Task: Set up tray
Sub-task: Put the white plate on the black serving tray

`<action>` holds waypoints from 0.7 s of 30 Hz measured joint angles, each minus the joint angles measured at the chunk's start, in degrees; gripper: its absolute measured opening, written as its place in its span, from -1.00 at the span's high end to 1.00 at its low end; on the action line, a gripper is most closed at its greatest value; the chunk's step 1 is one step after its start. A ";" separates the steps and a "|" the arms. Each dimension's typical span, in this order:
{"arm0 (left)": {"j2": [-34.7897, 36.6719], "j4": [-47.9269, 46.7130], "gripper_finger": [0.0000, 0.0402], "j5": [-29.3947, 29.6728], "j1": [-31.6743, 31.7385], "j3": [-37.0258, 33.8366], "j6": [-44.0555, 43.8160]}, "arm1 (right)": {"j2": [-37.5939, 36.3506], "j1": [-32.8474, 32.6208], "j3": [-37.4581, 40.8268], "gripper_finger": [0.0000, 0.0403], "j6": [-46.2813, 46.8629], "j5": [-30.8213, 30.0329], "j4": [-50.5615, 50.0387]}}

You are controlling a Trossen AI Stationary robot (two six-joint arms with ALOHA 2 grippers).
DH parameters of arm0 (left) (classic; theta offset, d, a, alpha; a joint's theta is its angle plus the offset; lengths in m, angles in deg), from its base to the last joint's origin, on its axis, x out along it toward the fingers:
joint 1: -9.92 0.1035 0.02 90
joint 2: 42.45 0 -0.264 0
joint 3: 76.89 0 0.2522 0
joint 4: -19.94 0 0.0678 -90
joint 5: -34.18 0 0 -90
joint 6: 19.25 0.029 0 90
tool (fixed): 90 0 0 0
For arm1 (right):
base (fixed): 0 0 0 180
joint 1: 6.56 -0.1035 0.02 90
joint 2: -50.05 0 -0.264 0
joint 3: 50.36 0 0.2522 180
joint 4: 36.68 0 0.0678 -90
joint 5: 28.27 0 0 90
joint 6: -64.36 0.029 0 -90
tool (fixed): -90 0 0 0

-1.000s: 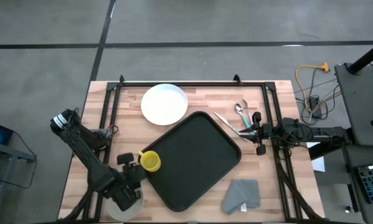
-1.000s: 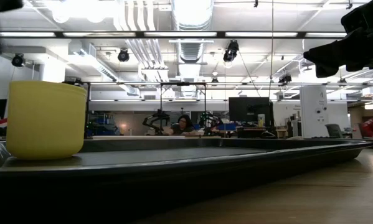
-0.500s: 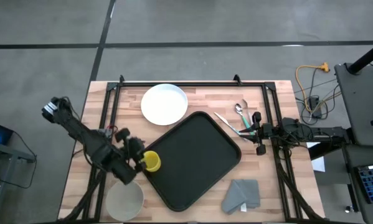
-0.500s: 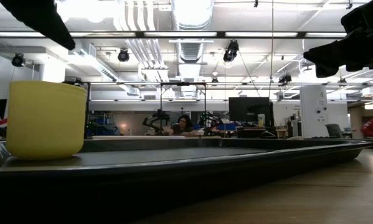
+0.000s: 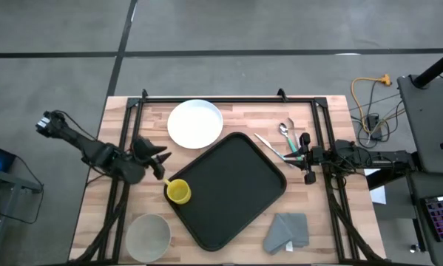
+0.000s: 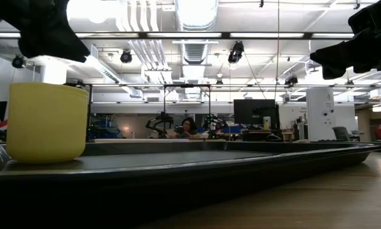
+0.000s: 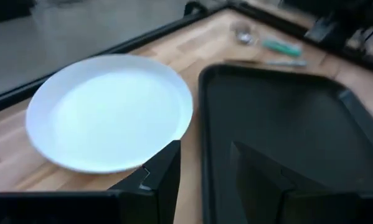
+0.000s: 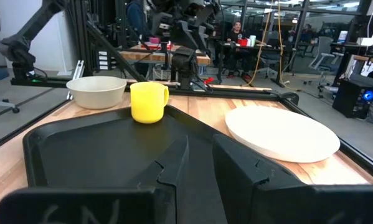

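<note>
**Left arm swings away from the bowl toward the plate**

Since a second ago, the left gripper [image 5: 156, 157] has travelled from over the grey bowl [image 5: 148, 236] at the table's near left corner to a spot just beside the tray's left edge, between the white plate [image 5: 195, 123] and the yellow mug [image 5: 179, 192]. The bowl, mug and plate have not shifted.

The black tray [image 5: 232, 188] lies askew in the middle of the table, with the mug standing on its left corner. The left gripper's fingers [image 7: 161, 180] are spread apart with nothing between them, and its wrist view looks straight at the plate and the tray rim, so it is probably lining up on the plate as the next item to load. The right gripper [image 5: 307, 157] waits at the tray's right side near the cutlery [image 5: 280, 140], its fingers parted and empty. A folded grey cloth [image 5: 288, 230] rests off the tray's near right edge.

From table height the tray rim fills the foreground and hides the plate, bowl and cloth; only the mug and dark pieces of both arms show. The cutlery is too small to sort, beyond a spoon and a green-handled piece.
</note>
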 joint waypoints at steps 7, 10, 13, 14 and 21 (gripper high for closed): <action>4.78 4.63 0.37 -5.44 12.40 -5.37 4.98 | 0.00 0.01 0.00 0.66 0.00 0.00 0.02; 4.93 4.71 0.37 -9.84 19.65 -6.52 6.82 | -0.01 0.01 0.01 0.66 0.00 0.00 0.02; 4.89 5.07 0.37 -12.16 26.29 -6.39 10.55 | -0.01 0.01 0.01 0.66 0.00 -0.01 0.02; 4.90 5.07 0.37 -13.09 28.45 -5.80 11.80 | -0.02 0.00 0.00 0.66 0.00 0.00 0.02; 2.82 5.52 0.37 -22.74 41.66 -2.61 17.55 | -0.02 0.01 0.00 0.66 0.00 0.00 0.01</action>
